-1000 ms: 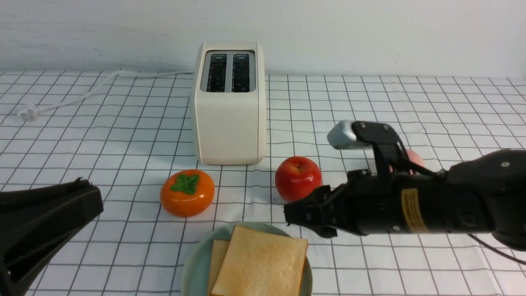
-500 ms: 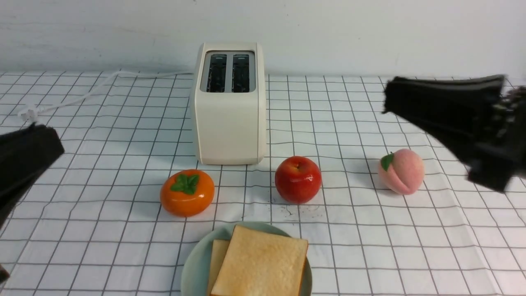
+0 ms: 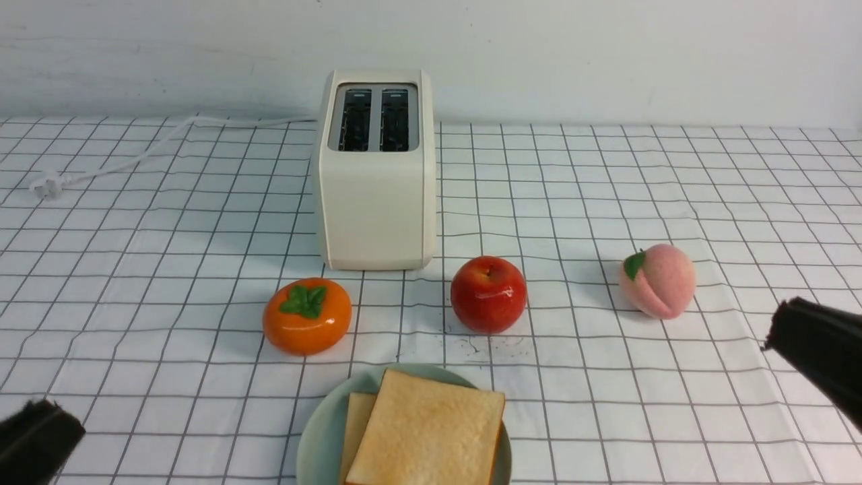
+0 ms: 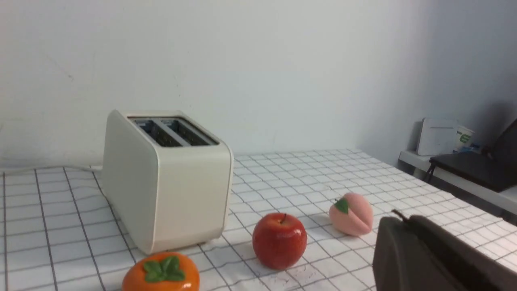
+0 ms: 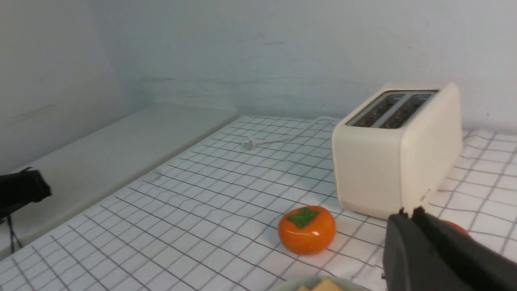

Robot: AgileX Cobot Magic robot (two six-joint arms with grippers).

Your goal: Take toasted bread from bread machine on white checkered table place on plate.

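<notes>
The cream-white bread machine (image 3: 374, 195) stands at the back of the white checkered table (image 3: 168, 283); both dark slots show no bread. It also shows in the left wrist view (image 4: 165, 190) and the right wrist view (image 5: 398, 161). Two slices of toasted bread (image 3: 427, 431) lie stacked on the mint-green plate (image 3: 316, 431) at the front edge, the lower slice peeking out on the left. My left gripper (image 3: 47, 417) is shut and empty at the front left corner. My right gripper (image 3: 781, 330) is shut and empty at the right edge, in front of the peach.
An orange persimmon (image 3: 306, 315) and a red apple (image 3: 488, 293) sit between the bread machine and the plate. A pink peach (image 3: 658, 280) lies to the right. The white cord and plug (image 3: 47, 183) trail off to the back left.
My right arm has swung away from beside the plate to the right edge and risen. My left arm has pulled back to the front left corner. The bread and plate have not moved.
</notes>
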